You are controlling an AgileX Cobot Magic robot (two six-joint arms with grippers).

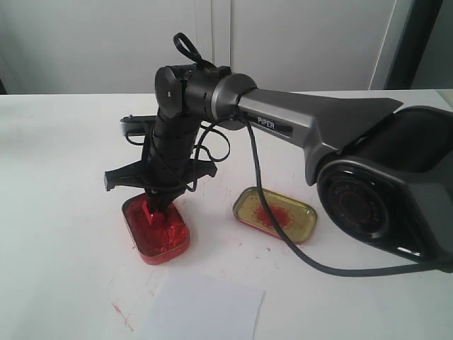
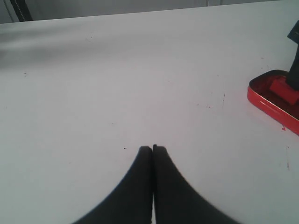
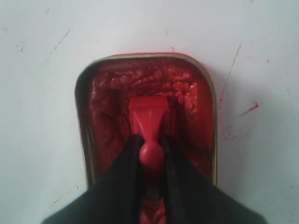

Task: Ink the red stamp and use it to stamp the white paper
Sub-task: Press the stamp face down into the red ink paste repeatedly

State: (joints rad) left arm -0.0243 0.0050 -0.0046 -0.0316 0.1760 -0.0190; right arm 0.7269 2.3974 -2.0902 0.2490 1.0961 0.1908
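My right gripper (image 3: 150, 144) is shut on the knob of the red stamp (image 3: 147, 116), whose flat base presses into the red paste of the open ink tin (image 3: 105, 98). In the exterior view the same gripper (image 1: 157, 205) points straight down into the red tin (image 1: 166, 241), left of centre; the stamp itself is hard to make out there. The white paper (image 1: 205, 308) lies flat at the front edge, just in front of the tin. My left gripper (image 2: 153, 149) is shut on nothing, well above bare table, with the red tin (image 2: 266, 95) off to one side.
A gold tin lid (image 1: 276, 214) with a red smear lies right of the ink tin. The right arm's black cable (image 1: 283, 237) trails across the table over the lid. Red ink smudges (image 1: 120, 315) mark the white tabletop (image 1: 64, 177). The left arm does not show in the exterior view.
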